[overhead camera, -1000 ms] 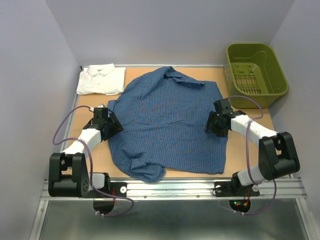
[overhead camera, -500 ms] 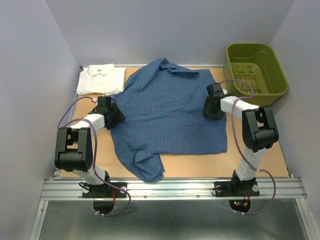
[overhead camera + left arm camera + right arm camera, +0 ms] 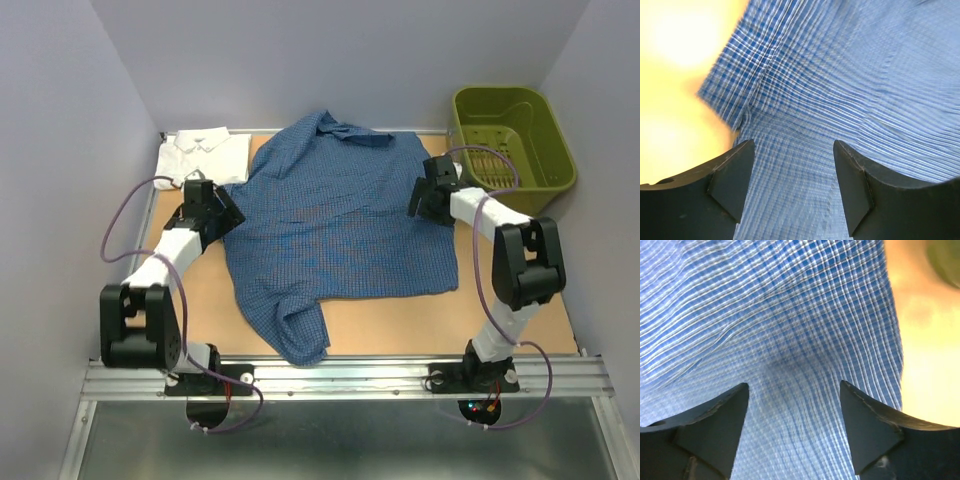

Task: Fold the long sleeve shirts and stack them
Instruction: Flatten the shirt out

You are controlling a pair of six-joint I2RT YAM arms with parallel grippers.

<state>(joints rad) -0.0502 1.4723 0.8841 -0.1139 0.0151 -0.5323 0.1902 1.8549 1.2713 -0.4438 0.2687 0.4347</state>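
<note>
The dark blue checked shirt is spread across the middle of the table, collar at the left edge, hem toward the right side, so its long axis runs left to right. A bunched sleeve trails off at the near-left corner. The left gripper sits right at the shirt's left edge and the right gripper right at its right edge, one at the collar end, the other at the hem end. Both wrist views show the jaws standing apart, checked cloth lying just beyond the fingertips and nothing pinched between them. The left arm looks nearest to the collar and the right arm to the hem, so my read is that the next move will be toward the near side at those ends. Over in the far-left corner, the white shirt lies folded, just touching the blue one's far shoulder. The olive-green basket stands at the far right, and I see nothing in it.
</note>
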